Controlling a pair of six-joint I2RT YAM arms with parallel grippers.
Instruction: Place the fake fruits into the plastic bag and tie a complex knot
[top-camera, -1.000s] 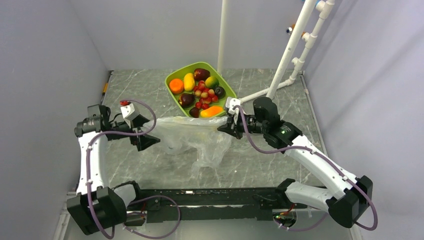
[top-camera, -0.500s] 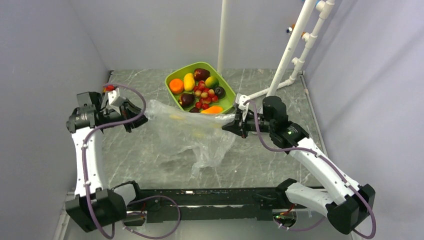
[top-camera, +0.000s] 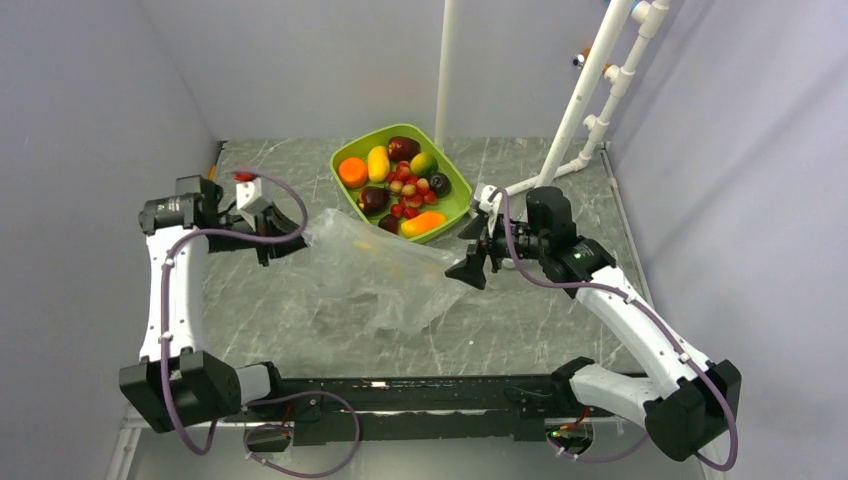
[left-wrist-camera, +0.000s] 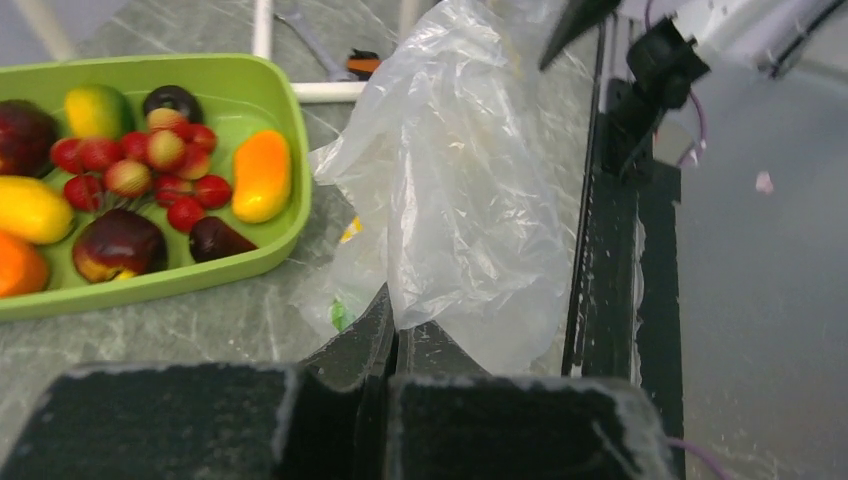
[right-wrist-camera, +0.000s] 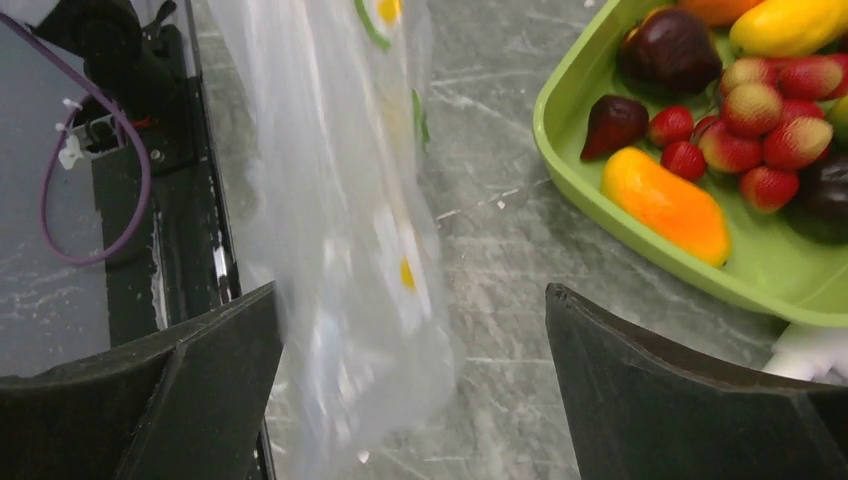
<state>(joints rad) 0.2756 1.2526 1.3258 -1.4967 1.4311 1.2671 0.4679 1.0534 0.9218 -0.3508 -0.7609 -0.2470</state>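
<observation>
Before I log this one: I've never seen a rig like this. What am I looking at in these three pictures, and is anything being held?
Two white robot arms stand at the near edge of a grey marbled table. The wide picture looks down from above and behind them. The other two come from a camera on each wrist, so the dark wedges at the bottom are that arm's own fingers. At the back sits a lime green plastic tray full of small glossy fake fruits. A thin clear plastic bag spreads between the arms, apparently with no fruit inside. The left gripper is shut on the bag's edge; the right gripper is open and holds nothing.
</observation>
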